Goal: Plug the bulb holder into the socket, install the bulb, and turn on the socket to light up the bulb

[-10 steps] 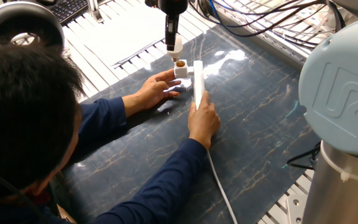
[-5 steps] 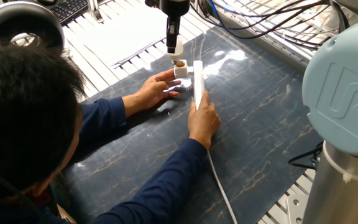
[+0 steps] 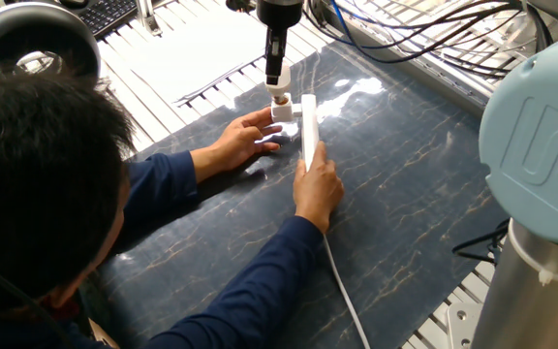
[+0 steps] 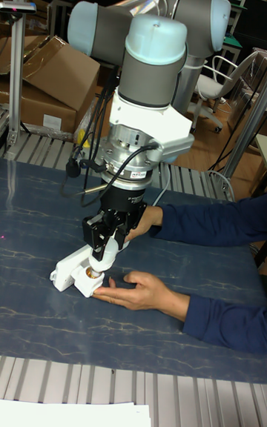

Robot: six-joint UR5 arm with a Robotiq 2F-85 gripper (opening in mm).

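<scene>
White bulb [image 4: 106, 250] sits pinched in the gripper [image 4: 104, 247], jaws narrow around its dome, neck aimed down at the copper mouth of the holder [image 4: 92, 276]. That holder is already plugged into the socket [image 3: 309, 131], which lies along 12 to 6 on the dark mat [image 3: 405, 194]. One hand [image 3: 245, 141] at 9 o'clock of the holder and another [image 3: 318, 189] on the strip likely brace both against the screwing force.

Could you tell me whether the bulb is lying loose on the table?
No, the gripper holds the bulb above the bulb holder.
</scene>
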